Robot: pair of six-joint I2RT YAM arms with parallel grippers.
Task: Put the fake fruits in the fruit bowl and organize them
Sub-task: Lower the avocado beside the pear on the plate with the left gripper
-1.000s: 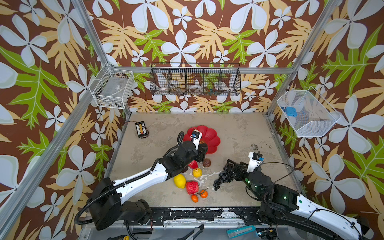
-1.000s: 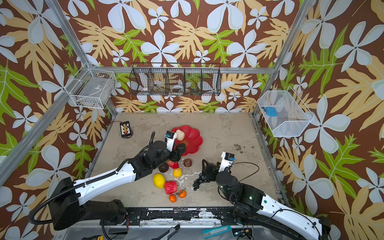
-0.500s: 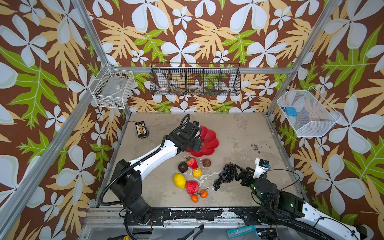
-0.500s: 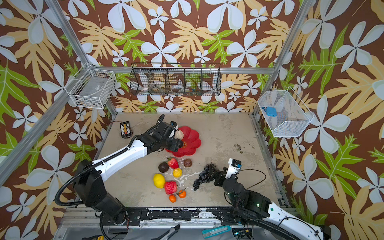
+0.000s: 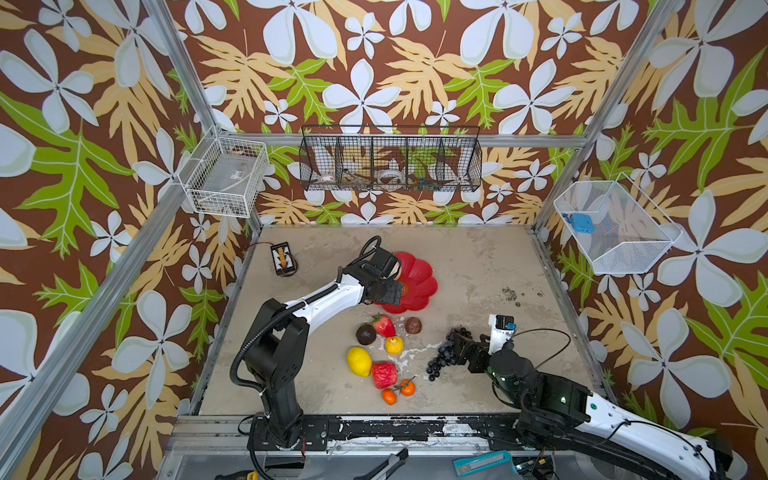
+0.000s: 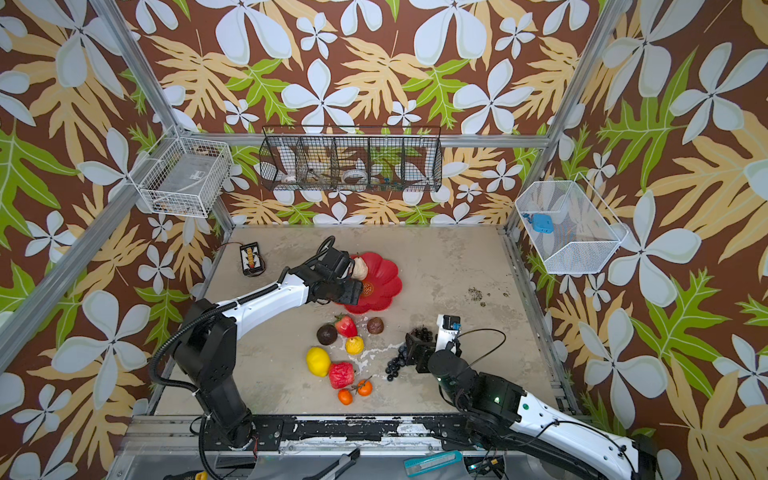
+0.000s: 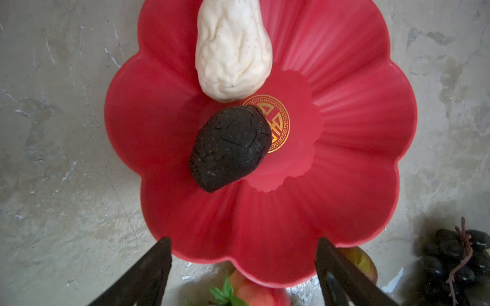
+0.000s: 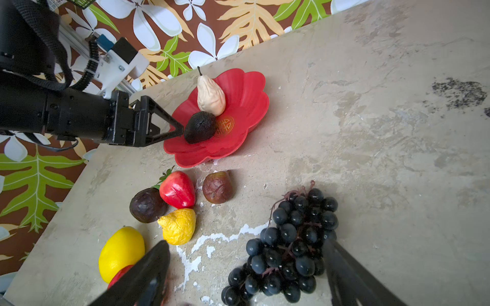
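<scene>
The red fruit bowl (image 5: 424, 286) (image 7: 344, 159) holds a beige pear (image 7: 233, 50) (image 6: 360, 268) and a dark avocado (image 7: 230, 147) (image 8: 200, 127). My left gripper (image 7: 244, 239) (image 5: 397, 279) hangs open over the bowl's near edge, holding nothing. In front of the bowl lie a strawberry (image 5: 384, 325), two dark round fruits (image 5: 365, 333), a small yellow fruit (image 5: 394, 345), a lemon (image 5: 359, 361), a red apple (image 5: 384, 374) and two oranges (image 5: 399, 392). The black grape bunch (image 8: 291, 238) (image 5: 444, 357) lies on the table between the open fingers of my right gripper (image 8: 246, 240) (image 5: 461, 349).
A small black battery holder (image 5: 282, 259) with a cable lies at the back left. Wire baskets hang on the walls: white (image 5: 226, 176), black (image 5: 390, 164) and white mesh (image 5: 615, 226). Dark specks (image 5: 509, 294) mark the floor at the right.
My left gripper lowered the avocado into the bowl, opened and let it go there. My right arm came down slightly and stays open at the grapes.
</scene>
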